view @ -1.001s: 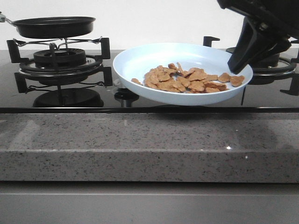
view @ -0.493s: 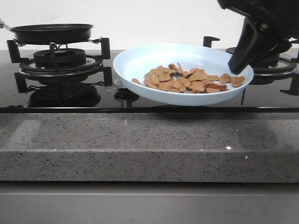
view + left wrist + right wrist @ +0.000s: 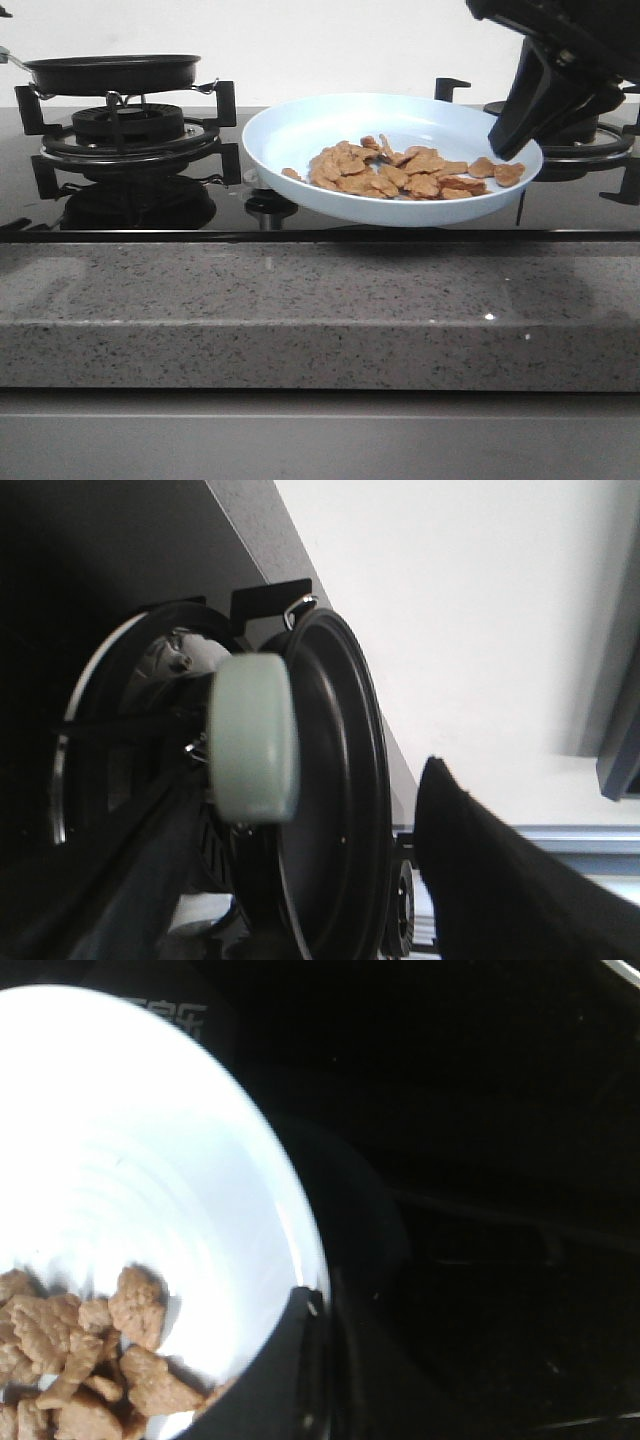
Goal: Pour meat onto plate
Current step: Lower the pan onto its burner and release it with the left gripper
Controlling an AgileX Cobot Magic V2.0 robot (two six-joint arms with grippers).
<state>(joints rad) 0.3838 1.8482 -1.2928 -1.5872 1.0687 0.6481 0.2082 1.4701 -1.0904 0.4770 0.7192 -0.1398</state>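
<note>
Fingers of the right arm are clamped on the plate's right rim, which is held above the hob. Meat is heaped inside, toward its right. At far left, the pan rests on the burner, the left fingers opening.

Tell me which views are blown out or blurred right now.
Right wrist view: the plate is overexposed, its rings barely visible, the surroundings nearly black. Left wrist view: the pan and pale knob are soft, the wall glaring. Front view: sharp, the meat clear.
</note>
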